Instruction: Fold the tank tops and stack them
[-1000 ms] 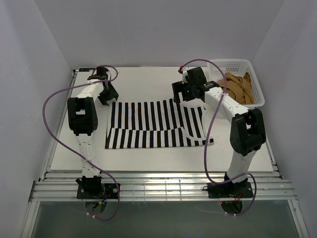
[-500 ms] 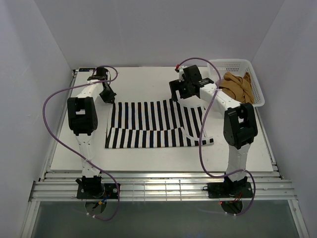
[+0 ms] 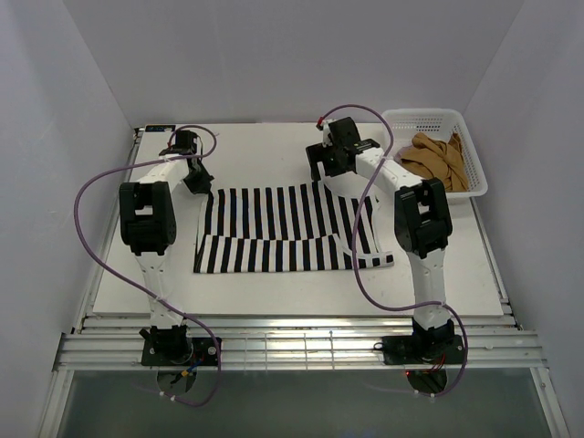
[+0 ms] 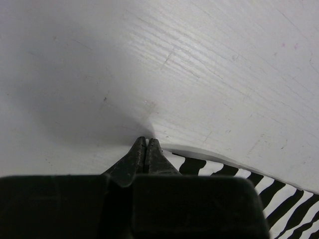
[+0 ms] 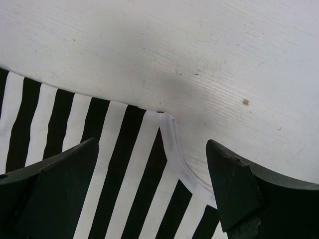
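The left gripper (image 4: 145, 142) is pressed down on the tabletop (image 3: 265, 146) with its fingers shut tight, tip against tip. The striped top (image 3: 274, 228) lies flat. Its far-left corner sits right at those tips, and the white-bound edge runs off to the gripper's right. I cannot tell whether any cloth is actually pinched, since the edge seems to begin just beside the tips. That is worth checking before lifting. A slow, small rise should bring the corner up with it. If the tabletop shows bare under the tips, the grasp needs redoing a little further onto the cloth.

The right gripper (image 5: 152, 144) hangs spread wide and holds nothing. The top's far-right corner lies below and between its fingers, with the bound edge curving toward its right finger. I judge the step in hand to be taking both far corners and folding the top toward the near edge. To do it well, the right gripper should drop straight down until both fingers touch the tabletop, one on either side of the edge. It should then close on the binding rather than on loose cloth. Lift both corners together and level, keeping the cloth taut between them so the fold lands square.

Right of that gripper, the tan top (image 3: 438, 160) is heaped in the basket (image 3: 429, 114).
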Action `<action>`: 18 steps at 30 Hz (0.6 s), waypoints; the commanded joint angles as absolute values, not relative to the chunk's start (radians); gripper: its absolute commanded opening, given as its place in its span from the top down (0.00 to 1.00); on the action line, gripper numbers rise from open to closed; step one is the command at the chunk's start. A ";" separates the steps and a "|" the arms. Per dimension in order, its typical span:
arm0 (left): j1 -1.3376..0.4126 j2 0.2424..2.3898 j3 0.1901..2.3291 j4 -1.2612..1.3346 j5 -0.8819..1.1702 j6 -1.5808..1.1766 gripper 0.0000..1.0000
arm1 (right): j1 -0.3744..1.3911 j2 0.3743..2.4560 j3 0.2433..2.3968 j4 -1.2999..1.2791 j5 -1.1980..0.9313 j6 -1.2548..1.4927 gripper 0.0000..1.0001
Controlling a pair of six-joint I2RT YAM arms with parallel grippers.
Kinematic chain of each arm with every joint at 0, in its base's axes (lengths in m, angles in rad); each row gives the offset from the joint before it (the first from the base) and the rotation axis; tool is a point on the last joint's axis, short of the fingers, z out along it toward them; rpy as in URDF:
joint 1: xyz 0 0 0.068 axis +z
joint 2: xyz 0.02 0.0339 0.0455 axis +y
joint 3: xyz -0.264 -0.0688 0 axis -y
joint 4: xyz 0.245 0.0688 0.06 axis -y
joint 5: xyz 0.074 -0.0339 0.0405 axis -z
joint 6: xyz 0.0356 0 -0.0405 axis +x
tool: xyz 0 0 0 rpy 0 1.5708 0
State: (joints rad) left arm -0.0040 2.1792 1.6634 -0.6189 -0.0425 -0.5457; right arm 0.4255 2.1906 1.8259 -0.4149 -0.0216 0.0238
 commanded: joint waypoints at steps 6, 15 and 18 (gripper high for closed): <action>-0.002 2.089 1.643 -0.584 -0.049 -0.541 1.00 | 0.405 2.247 1.905 -0.390 -0.018 0.084 0.04; -0.002 2.094 1.635 -0.577 -0.045 -0.543 1.00 | 0.394 2.325 1.951 -0.379 -0.026 0.133 0.22; -0.002 2.095 1.635 -0.577 -0.048 -0.545 1.00 | 0.394 2.350 1.960 -0.377 -0.038 0.155 0.37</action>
